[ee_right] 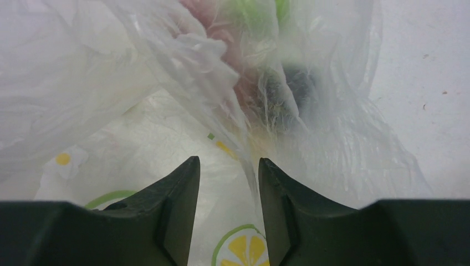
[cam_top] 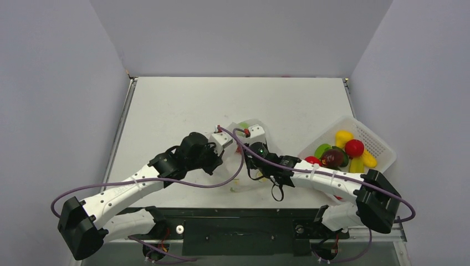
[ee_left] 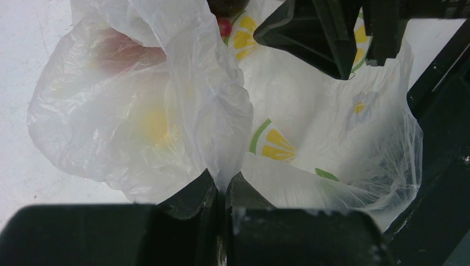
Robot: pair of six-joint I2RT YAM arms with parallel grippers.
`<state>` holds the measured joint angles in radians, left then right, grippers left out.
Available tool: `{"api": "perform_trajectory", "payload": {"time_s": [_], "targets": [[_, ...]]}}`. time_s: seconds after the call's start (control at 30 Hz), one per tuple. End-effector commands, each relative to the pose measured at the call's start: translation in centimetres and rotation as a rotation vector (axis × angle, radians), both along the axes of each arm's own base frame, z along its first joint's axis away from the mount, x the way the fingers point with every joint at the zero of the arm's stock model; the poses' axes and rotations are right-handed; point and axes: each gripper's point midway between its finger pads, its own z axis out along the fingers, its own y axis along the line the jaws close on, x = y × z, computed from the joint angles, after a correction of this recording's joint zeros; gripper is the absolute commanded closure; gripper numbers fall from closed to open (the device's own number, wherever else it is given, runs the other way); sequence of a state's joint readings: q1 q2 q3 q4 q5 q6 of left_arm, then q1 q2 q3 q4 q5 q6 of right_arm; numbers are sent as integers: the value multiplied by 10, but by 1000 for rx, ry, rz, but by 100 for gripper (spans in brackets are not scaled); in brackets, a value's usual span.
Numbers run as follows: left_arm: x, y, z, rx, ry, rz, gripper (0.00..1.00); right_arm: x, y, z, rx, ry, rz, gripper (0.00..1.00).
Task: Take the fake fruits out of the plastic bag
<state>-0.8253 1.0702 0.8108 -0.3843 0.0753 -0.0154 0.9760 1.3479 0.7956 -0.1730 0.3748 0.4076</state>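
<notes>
Black-and-white arms (cam_top: 133, 185) both stretch low and inward, meeting at the clear crinkly plastic bag (cam_top: 252, 131) mid-table: the left gripper (ee_left: 223, 183) pinches a fold tight, while the right gripper (ee_right: 228, 166) has its jaws narrowly parted over the film. Bunched in a rumpled heap, the plastic bag hides which way its mouth faces. Yellow citrus slices are printed on it, and toy fruits (ee_left: 124, 52), reddish, green and dark, blur through.

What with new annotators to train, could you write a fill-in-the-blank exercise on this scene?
1. The left gripper pinches a fold of the plastic bag with its jaws ____.
2. The right gripper meets the bag's film with its jaws ____.
3. The white basket holding fake fruits sits on the ____ arm's side.
Missing words: shut; open; right.
</notes>
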Motion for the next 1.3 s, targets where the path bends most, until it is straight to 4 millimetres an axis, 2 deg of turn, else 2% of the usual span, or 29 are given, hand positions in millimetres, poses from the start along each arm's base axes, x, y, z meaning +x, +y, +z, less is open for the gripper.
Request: {"api": "perform_trajectory", "payload": {"time_s": [0.0, 0.13, 0.17, 0.2, 0.3, 0.37, 0.43, 0.5, 0.6, 0.67, 0.73, 0.83, 0.93, 1.17, 1.27], "targets": [[8, -8, 26, -42, -59, -2, 100, 12, -9, 61, 105, -140, -84, 57], [8, -8, 25, -37, -56, -1, 100, 3, -23, 99, 156, -187, -76, 45], [9, -8, 26, -39, -58, 0, 100, -2, -16, 103, 174, -175, -23, 41], [8, -8, 26, -39, -57, -2, 100, -7, -11, 108, 198, -174, 14, 39], [8, -8, 26, -40, -57, -2, 100, -28, 13, 110, 248, -148, 155, 37], [9, -8, 26, -40, -59, -1, 100, -35, 22, 104, 266, -140, 192, 37], [9, -8, 26, -39, -58, -1, 100, -33, 27, 88, 254, -122, 193, 41], [9, -8, 25, -38, -57, -1, 100, -29, 32, 74, 228, -98, 193, 50], [8, -9, 25, -39, -55, -5, 100, -22, 39, 64, 192, -87, 191, 65], [8, -10, 25, -39, -54, -8, 100, -11, 36, 50, 158, -69, 152, 74], [7, -10, 25, -40, -54, -8, 100, 2, 27, 37, 110, -65, 96, 78], [7, -10, 27, -46, -59, -9, 100, 13, 20, 21, 51, -93, 52, 73], [7, -11, 29, -51, -63, -10, 100, 26, 14, 15, 11, -148, 12, 61], [5, -13, 30, -65, -58, -23, 100, 49, 23, 9, -21, -216, -9, 54], [5, -13, 31, -65, -61, -20, 100, 61, 20, 5, -48, -226, -55, 52]]}}
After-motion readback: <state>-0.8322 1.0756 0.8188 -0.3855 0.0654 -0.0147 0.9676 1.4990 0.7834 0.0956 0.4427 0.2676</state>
